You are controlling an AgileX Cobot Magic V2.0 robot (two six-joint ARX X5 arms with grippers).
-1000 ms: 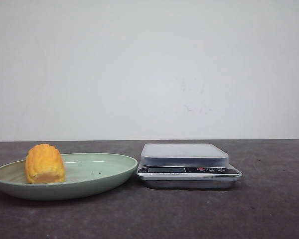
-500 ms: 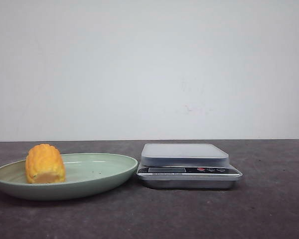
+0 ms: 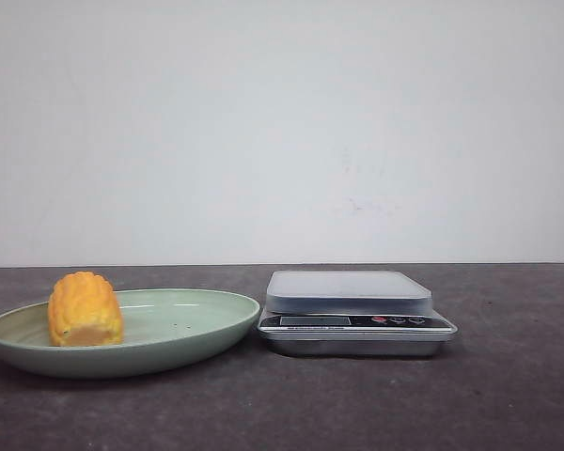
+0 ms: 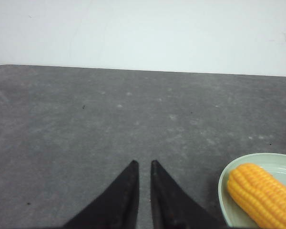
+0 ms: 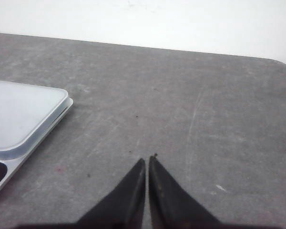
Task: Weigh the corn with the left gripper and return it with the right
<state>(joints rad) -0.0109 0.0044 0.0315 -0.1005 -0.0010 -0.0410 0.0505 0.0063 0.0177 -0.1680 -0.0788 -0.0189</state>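
Observation:
The corn (image 3: 85,308) is a stubby yellow-orange cob piece lying on the left side of a pale green plate (image 3: 202,340). The left wrist view catches the corn (image 4: 260,193) and the plate rim (image 4: 223,188) off to one side of my left gripper (image 4: 143,163). That gripper hovers over bare tabletop, its black fingers nearly together with only a narrow slit and nothing between them. My right gripper (image 5: 147,160) is shut and empty over bare table, beside the scale (image 5: 19,114). Neither gripper appears in the front view.
A silver digital kitchen scale (image 3: 348,293) with a pale flat platform sits just right of the plate, its display and buttons facing the front. The table is dark grey, with a white wall behind it.

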